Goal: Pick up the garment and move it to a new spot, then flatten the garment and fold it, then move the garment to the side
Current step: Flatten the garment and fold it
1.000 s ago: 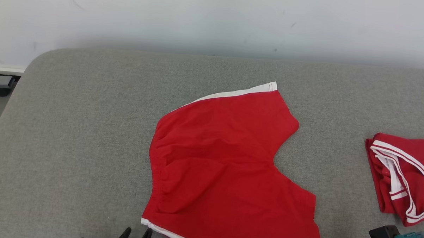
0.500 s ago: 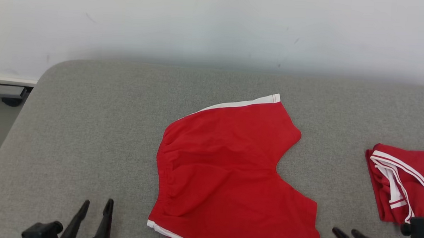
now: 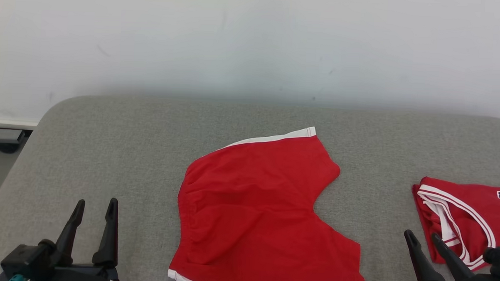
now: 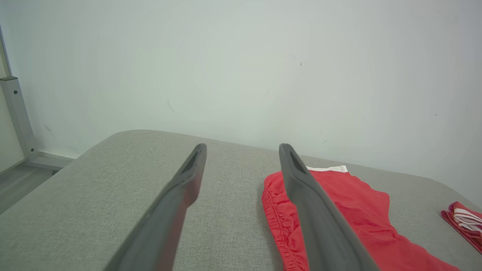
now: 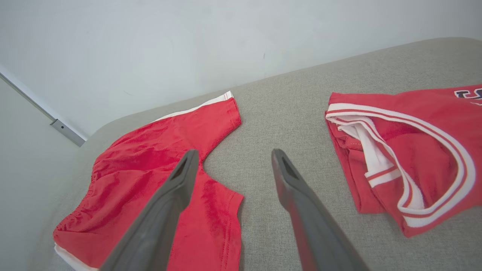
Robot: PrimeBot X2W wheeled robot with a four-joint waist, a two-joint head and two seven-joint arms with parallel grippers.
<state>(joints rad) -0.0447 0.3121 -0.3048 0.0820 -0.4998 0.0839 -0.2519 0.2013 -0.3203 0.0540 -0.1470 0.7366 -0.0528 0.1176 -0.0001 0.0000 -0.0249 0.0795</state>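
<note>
Now left gripper [image 3: 97, 201], right gripper [image 3: 421, 234] higher.

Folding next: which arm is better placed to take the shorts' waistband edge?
Left, likely. The open left gripper is beside the gathered waistband of the red shorts; the right gripper is near the red jersey.

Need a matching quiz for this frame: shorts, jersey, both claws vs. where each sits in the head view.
Things:
1 red shorts
2 red jersey
3 left claw
4 right claw

Places:
A open, lower right, near the jersey
B spread out mid-surface
C open, lower left, over bare grey padding
D folded at the right edge

Pairs: 1-B, 2-D, 3-C, 4-A
</note>
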